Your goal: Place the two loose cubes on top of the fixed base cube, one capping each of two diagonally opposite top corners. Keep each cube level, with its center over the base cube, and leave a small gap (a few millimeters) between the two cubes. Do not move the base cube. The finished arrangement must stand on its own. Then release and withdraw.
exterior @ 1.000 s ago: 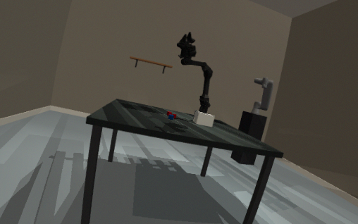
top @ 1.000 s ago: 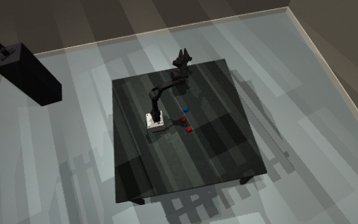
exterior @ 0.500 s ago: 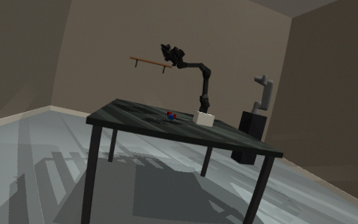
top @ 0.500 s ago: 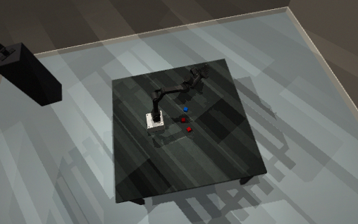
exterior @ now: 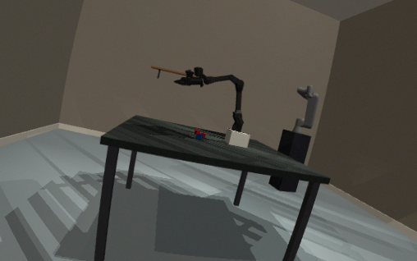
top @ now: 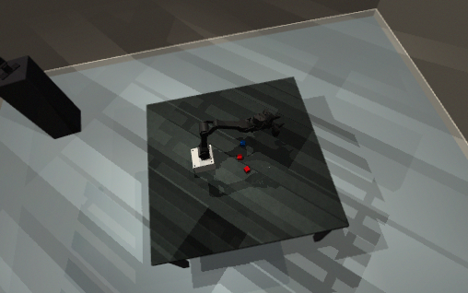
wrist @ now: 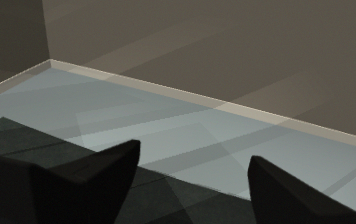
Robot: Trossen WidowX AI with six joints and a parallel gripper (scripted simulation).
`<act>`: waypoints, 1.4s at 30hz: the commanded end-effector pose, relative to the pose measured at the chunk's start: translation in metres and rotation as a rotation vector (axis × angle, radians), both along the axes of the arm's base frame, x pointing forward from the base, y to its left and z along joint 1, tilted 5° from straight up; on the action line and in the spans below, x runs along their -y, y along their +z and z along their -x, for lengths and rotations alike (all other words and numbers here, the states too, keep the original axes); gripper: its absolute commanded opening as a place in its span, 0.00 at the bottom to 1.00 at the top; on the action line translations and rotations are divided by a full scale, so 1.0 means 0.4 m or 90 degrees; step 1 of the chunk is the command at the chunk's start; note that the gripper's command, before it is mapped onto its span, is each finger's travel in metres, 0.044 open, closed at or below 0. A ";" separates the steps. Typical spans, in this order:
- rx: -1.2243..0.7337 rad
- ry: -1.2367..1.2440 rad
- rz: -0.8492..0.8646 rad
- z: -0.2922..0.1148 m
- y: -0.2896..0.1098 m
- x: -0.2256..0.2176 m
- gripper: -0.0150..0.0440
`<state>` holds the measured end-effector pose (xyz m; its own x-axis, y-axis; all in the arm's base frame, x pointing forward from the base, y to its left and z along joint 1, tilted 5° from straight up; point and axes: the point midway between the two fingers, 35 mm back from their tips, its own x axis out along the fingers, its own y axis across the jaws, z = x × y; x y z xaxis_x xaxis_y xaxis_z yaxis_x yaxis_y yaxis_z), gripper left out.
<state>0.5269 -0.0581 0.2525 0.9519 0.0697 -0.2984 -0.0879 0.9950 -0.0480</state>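
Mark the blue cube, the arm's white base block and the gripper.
blue cube (top: 242, 143), top view, its upper face.
white base block (top: 203, 164), top view, bare top beside the arm's foot.
gripper (wrist: 195, 190), wrist view, midway between the two dark fingers.

Top: we look down from high and far, at a slant, on the whole table (top: 295, 203).
Exterior: we stand low on the floor, well back, facing the table (exterior: 164, 145) and the far wall.
Wrist: we ride behind the fingers, facing out over the table edge to floor and wall.
Shared: table and arm (top: 221, 124) in top and exterior.
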 end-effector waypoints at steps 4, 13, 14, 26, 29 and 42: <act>-0.255 -0.207 -0.185 0.132 -0.235 0.147 0.70; -0.503 -0.482 -0.355 0.372 -0.426 0.245 0.70; -0.529 -0.516 -0.371 0.403 -0.442 0.251 0.70; -0.716 -0.780 -0.467 0.646 -0.514 0.266 0.70; -0.716 -0.780 -0.467 0.646 -0.514 0.266 0.70; -0.716 -0.780 -0.467 0.655 -0.670 0.272 0.70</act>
<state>0.2722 -0.1682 0.0120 -0.0322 -0.0428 -0.9986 0.9507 0.3070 -0.0438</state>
